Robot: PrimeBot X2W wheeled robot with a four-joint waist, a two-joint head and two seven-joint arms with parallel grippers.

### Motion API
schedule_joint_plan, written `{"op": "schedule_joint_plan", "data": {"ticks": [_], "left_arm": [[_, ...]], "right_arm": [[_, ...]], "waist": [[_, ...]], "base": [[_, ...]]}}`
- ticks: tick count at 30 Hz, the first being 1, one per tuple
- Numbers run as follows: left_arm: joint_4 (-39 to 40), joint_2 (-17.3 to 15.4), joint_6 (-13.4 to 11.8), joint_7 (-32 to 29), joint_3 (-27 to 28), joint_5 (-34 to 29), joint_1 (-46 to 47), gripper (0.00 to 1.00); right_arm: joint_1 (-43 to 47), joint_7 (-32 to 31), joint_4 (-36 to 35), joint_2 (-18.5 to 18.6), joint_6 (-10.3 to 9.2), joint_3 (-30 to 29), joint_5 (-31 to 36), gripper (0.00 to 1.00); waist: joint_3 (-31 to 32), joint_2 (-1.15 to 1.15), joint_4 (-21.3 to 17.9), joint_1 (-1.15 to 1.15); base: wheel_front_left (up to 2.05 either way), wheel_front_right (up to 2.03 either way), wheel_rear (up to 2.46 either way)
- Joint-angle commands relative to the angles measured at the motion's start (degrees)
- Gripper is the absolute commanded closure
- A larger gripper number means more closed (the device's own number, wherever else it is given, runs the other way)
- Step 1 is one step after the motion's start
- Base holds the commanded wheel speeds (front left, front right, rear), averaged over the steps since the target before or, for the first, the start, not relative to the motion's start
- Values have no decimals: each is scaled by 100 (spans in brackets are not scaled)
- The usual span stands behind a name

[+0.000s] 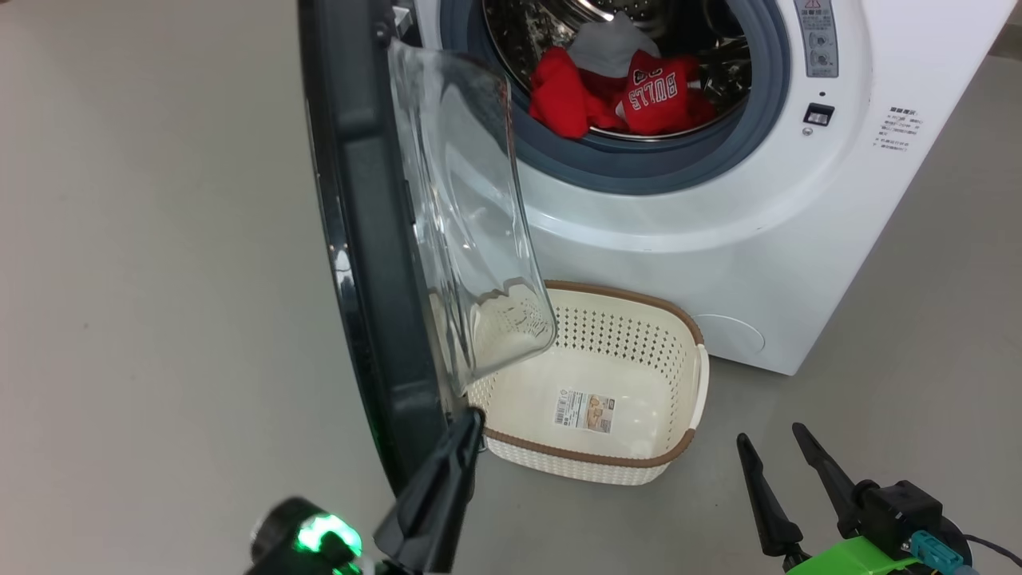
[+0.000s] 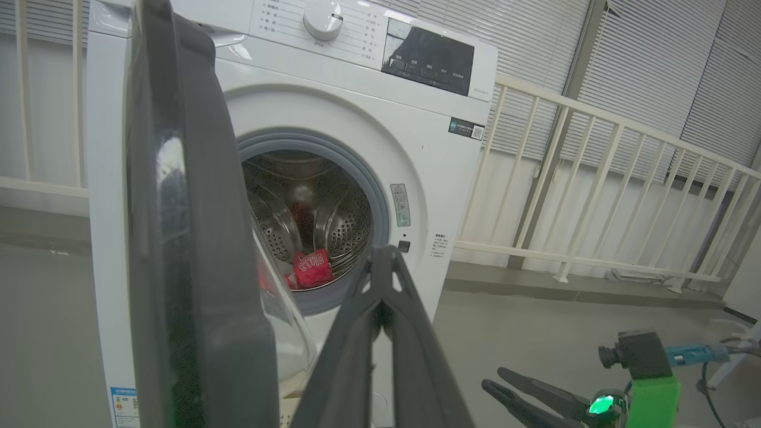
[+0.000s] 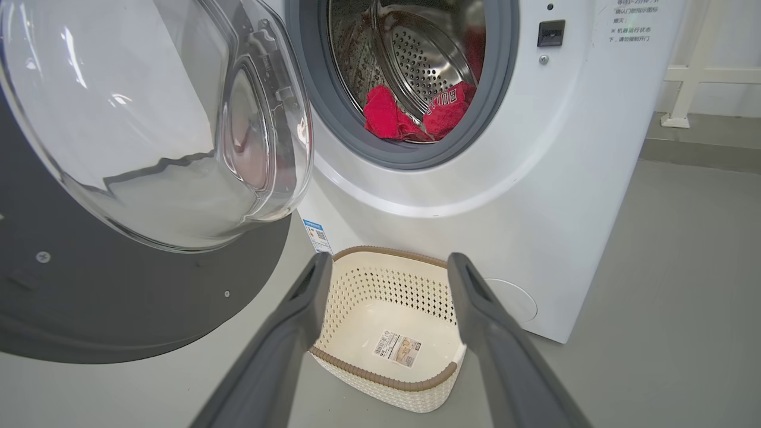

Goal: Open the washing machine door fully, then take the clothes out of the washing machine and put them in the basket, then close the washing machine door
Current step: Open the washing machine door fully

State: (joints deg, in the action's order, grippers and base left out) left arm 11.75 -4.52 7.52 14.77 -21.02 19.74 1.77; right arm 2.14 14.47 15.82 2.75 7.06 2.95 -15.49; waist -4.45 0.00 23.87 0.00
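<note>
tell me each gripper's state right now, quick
left gripper: shut, nothing between the jaws, tip by the washing machine door
right gripper: open, empty

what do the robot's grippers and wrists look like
Each gripper has two long, tapering, dark grey-black fingers. The right gripper sits on a black block with a bright green mount, a teal connector and a thin black cable. The left gripper has a round black housing with a glowing green light.
</note>
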Motion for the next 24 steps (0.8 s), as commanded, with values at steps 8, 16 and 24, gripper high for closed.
{"op": "schedule_joint_plan", "data": {"ticks": [8,16,24], "left_arm": [[-1142,101,-3,23,39,169,105,100],[-1780,150,-3,23,477,207,276,100],[-1823,162,-3,23,1114,208,194,100]], "right_arm": [[-308,52,-174,13,43,163,128,0],[-304,52,-194,13,43,167,142,0],[-287,52,-217,13,43,159,174,0]], "waist": [[-123,0,-91,0],[-136,0,-113,0],[-175,0,-44,0]], "base": [[0,0,0],[0,0,0],[0,0,0]]}}
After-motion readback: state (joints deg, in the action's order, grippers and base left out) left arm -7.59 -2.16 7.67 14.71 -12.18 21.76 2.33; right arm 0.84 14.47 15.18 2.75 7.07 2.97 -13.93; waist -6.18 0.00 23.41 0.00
